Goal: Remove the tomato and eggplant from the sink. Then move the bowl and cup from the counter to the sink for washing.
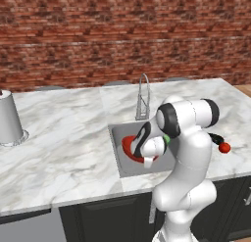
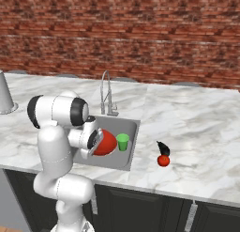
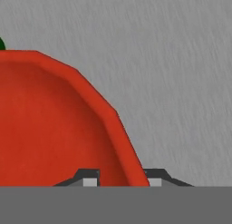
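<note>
The red bowl (image 1: 128, 147) (image 2: 107, 143) stands tilted inside the grey sink (image 2: 131, 127), with the green cup (image 2: 123, 142) upright beside it in the basin. My gripper (image 3: 121, 180) is low in the sink and straddles the bowl's rim (image 3: 104, 109), one fingertip inside and one outside. On the marble counter (image 2: 197, 127) to the right of the sink lie the tomato (image 2: 163, 160) (image 1: 224, 147) and the dark eggplant (image 2: 162, 148) (image 1: 214, 137), close together.
The thin curved faucet (image 1: 143, 96) (image 2: 107, 92) rises at the sink's back edge. A grey canister (image 1: 9, 118) stands far left on the counter. A brick wall closes the back.
</note>
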Controlling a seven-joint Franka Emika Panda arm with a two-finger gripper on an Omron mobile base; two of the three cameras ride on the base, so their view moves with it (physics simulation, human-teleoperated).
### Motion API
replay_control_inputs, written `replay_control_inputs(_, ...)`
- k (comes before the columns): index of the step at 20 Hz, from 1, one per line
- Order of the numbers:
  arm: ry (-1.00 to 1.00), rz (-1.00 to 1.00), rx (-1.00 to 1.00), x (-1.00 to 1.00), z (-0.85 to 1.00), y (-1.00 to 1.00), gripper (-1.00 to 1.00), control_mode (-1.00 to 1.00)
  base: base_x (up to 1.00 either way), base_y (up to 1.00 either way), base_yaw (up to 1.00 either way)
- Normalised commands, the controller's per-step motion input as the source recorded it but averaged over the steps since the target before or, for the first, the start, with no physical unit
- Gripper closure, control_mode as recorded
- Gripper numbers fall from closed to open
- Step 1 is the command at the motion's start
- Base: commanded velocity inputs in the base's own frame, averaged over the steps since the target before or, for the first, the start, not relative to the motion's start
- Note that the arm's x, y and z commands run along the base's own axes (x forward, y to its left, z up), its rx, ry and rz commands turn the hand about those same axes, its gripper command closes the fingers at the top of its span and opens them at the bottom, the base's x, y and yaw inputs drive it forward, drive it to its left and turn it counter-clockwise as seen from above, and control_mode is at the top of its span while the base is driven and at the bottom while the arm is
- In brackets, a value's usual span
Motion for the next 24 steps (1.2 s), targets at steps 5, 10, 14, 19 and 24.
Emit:
replay_control_inputs(5,0.01,0.0,0.0,0.02,-0.14,0.06,1.0,-1.0,0.0,0.0,0.0)
replay_control_inputs(10,0.0,0.0,0.0,0.03,-0.1,0.05,1.0,-1.0,0.0,0.0,0.0)
replay_control_inputs(14,0.0,0.01,0.0,0.03,-0.08,0.08,1.0,-1.0,0.0,0.0,0.0)
replay_control_inputs(19,0.0,0.01,0.0,0.01,-0.1,0.1,1.0,-1.0,0.0,0.0,0.0)
replay_control_inputs(24,0.02,0.01,0.0,0.03,-0.1,0.13,1.0,-1.0,0.0,0.0,0.0)
